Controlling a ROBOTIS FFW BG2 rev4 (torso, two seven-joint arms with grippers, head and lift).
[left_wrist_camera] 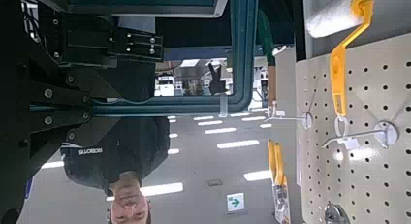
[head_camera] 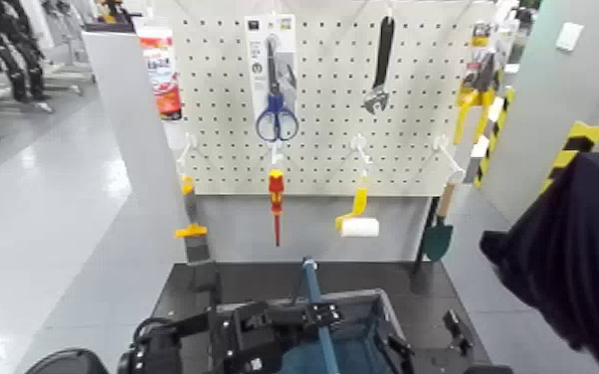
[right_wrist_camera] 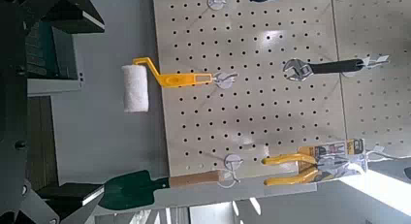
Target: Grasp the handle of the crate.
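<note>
Left gripper [head_camera: 325, 316] around the handle [head_camera: 311, 282]

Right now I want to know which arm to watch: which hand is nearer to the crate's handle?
The left. The left hand is right at the handle, its tip crossing the bar; the right hand is off to the handle's right.

A cream perforated metal pegboard [head_camera: 224, 119] stands above a grey smooth lower panel [head_camera: 343, 249], flanked by a pale grey flat partition [head_camera: 129, 109]. Glossy light-grey floor [head_camera: 45, 219] spreads at the left, with a dark grey matte tabletop [head_camera: 179, 288] below the board. Yellow-and-black striped tape [head_camera: 572, 154] marks the right side. Long white ceiling lights [left_wrist_camera: 237, 144] glow near a green-and-white rectangular exit sign [left_wrist_camera: 236, 202].
</note>
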